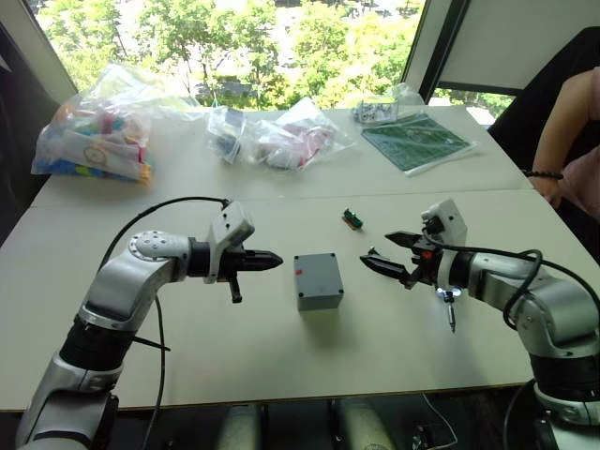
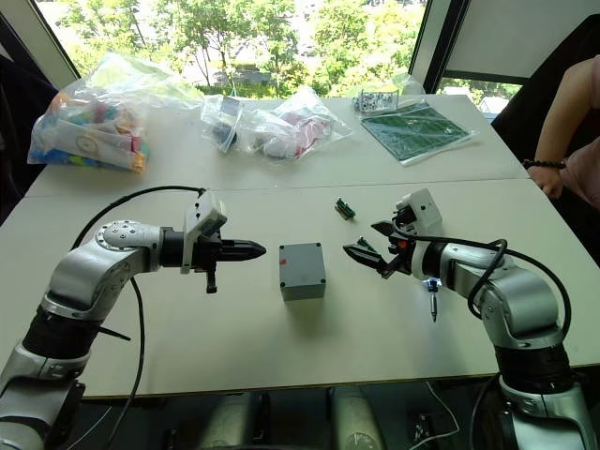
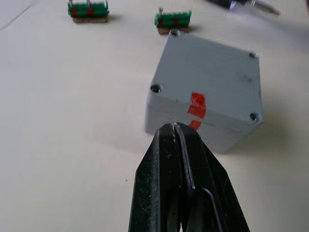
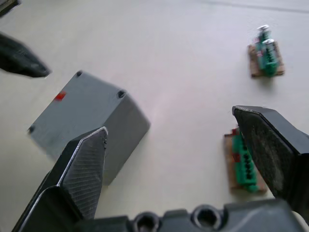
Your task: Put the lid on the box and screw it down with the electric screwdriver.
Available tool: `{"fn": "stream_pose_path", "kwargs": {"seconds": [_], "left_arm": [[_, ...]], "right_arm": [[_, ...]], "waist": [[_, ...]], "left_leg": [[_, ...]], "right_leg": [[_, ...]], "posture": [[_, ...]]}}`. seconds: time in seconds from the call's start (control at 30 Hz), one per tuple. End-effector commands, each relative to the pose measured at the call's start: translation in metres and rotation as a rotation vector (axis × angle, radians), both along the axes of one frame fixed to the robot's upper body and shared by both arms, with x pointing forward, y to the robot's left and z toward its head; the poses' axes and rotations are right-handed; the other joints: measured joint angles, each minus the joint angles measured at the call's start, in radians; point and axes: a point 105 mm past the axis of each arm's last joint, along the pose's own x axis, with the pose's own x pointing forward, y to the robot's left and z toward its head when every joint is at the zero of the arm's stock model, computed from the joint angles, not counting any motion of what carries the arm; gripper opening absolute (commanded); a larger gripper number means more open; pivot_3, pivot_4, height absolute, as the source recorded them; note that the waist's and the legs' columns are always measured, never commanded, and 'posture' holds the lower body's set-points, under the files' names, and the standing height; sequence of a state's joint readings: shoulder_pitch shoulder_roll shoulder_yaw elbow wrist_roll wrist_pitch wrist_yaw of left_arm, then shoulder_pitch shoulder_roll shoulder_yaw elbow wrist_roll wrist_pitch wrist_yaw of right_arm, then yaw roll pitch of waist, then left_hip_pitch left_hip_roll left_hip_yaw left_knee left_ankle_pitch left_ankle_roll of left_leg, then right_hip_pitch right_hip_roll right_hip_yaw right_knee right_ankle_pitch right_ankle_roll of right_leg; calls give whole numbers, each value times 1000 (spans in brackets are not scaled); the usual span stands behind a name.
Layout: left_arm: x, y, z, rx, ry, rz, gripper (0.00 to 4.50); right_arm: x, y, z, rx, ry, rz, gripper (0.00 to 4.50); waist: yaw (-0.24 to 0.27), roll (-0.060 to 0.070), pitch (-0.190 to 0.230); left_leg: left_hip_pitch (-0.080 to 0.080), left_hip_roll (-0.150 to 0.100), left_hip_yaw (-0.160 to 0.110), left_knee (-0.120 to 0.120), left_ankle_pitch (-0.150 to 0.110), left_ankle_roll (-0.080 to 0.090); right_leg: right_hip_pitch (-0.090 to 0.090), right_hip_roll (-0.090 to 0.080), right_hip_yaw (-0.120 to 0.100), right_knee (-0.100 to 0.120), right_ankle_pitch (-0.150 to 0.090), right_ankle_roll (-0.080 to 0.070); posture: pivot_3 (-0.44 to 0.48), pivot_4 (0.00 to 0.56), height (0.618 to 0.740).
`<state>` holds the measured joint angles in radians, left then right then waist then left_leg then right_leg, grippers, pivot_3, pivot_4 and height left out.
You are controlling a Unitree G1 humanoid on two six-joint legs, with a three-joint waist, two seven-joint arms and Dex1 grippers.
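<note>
The grey box (image 1: 318, 281) stands in the middle of the table with the lid (image 3: 212, 72) sitting on top of it; a red strip crosses the seam, and the lid's corner holes show. My left gripper (image 1: 277, 261) is shut and empty, its tip just left of the box at lid height. On the other side, my right gripper (image 1: 378, 247) hangs open and empty, a short way off the box. The electric screwdriver (image 1: 451, 314) lies on the table under my right forearm, its tip light glowing; most of its body is hidden.
Small green terminal boards (image 1: 352, 219) lie behind and right of the box. Plastic bags of parts (image 1: 94, 136) and a green mat (image 1: 417, 141) line the far side. A person's arm (image 1: 562, 131) rests at the right table edge.
</note>
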<state>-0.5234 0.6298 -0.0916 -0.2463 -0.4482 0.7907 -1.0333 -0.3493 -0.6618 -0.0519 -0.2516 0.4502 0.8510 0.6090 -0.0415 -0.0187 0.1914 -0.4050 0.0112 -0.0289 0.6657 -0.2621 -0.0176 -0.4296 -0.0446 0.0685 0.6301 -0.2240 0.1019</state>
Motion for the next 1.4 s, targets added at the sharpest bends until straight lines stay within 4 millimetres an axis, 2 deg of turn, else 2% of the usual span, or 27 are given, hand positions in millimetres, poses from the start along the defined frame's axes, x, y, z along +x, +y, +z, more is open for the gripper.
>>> {"fn": "stream_pose_path", "kwargs": {"seconds": [0.03,0.1,0.2,0.33,0.63,0.77,1.23,1.33,1.37,1.4], "left_arm": [[-2,-2,12,-19,-30,3,0],[-3,-3,10,-12,-25,8,0],[-5,-4,7,-5,-20,4,0],[-7,-3,7,-2,-18,6,0],[-7,-4,2,2,-11,6,0],[-7,-5,1,3,-10,2,0],[-6,-4,-1,13,-12,5,0],[-6,-4,-2,15,-12,4,0],[-6,-4,-2,15,-12,4,0],[-6,-4,-2,15,-11,4,0]], "right_arm": [[19,-4,0,-63,-117,-64,4462],[23,-1,-2,-41,-132,-65,4462],[24,1,-8,-41,-123,-53,3852],[23,3,-9,-37,-120,-44,2603],[20,7,-14,-37,-93,-37,2603],[19,7,-17,-41,-86,-39,1478],[19,9,-20,-38,-78,-34,1478],[19,11,-19,-39,-82,-30,671],[20,11,-19,-40,-83,-29,215],[20,11,-19,-40,-84,-29,12]], "waist": [[-1,0,0],[-3,0,0],[-3,0,0],[-2,0,0],[-2,0,0],[-2,0,0],[-2,0,0],[-2,0,0],[-2,0,0],[-2,0,0]], "left_leg": [[0,0,0,0,0,0],[0,0,0,0,0,0],[0,1,0,0,0,0],[0,1,0,0,0,0],[0,1,0,0,0,0],[0,1,0,0,0,0],[0,1,0,0,0,0],[0,0,0,0,0,0],[0,1,0,0,0,0],[0,0,0,0,0,0]], "right_leg": [[0,0,0,0,0,0],[0,1,0,0,1,1],[0,1,0,0,1,1],[0,1,0,0,1,1],[0,1,0,0,0,1],[0,1,0,0,0,1],[0,1,0,0,0,1],[0,1,0,0,0,1],[0,1,0,0,0,1],[0,1,0,0,0,1]], "posture": [[0,150,740],[0,150,740],[0,150,740],[0,150,740],[0,150,740],[0,150,740],[0,150,740],[0,150,740],[0,150,740],[0,150,740]]}}
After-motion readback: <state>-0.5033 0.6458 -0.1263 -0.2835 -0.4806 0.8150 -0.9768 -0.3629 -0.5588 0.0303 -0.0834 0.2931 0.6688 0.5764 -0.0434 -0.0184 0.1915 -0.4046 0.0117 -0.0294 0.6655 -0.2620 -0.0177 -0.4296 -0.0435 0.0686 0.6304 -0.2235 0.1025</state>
